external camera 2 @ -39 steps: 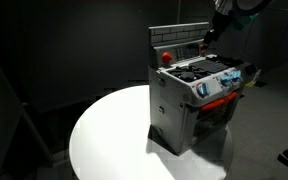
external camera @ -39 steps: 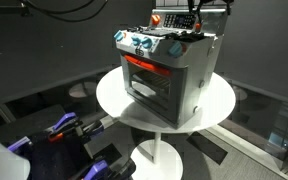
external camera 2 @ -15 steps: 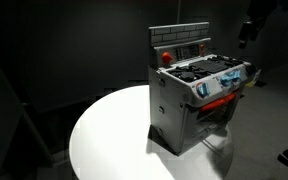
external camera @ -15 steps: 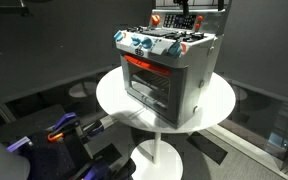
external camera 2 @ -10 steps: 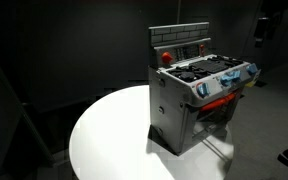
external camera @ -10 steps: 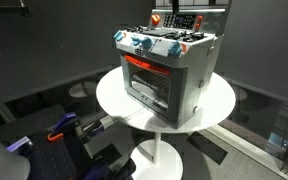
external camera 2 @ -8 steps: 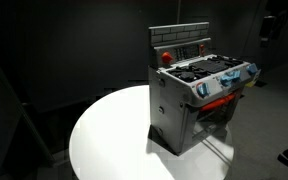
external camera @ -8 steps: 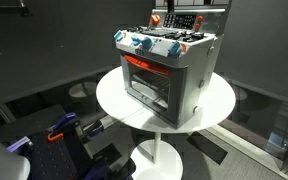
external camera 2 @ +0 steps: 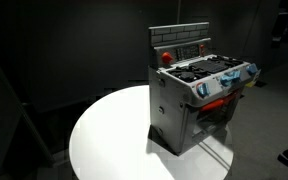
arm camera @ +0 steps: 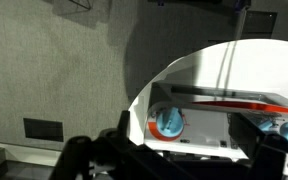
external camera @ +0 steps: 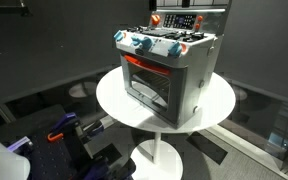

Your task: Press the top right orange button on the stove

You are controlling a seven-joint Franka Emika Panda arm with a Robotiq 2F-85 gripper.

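A grey toy stove stands on a round white table; it shows in both exterior views. Its back panel carries a red-orange button at one end and another small one further along. My gripper hangs high in the air, over the front of the stove and away from the buttons. In the wrist view its fingers stand wide apart and hold nothing. That view looks at the stove's blue knob with an orange ring.
The white table top spreads widely around the stove. Blue and orange clamps sit on my black stand beside the table's pedestal. The room around is dark.
My gripper has pulled back from the stove's back panel, rising and moving sideways towards the frame's edge. The stove has not moved.
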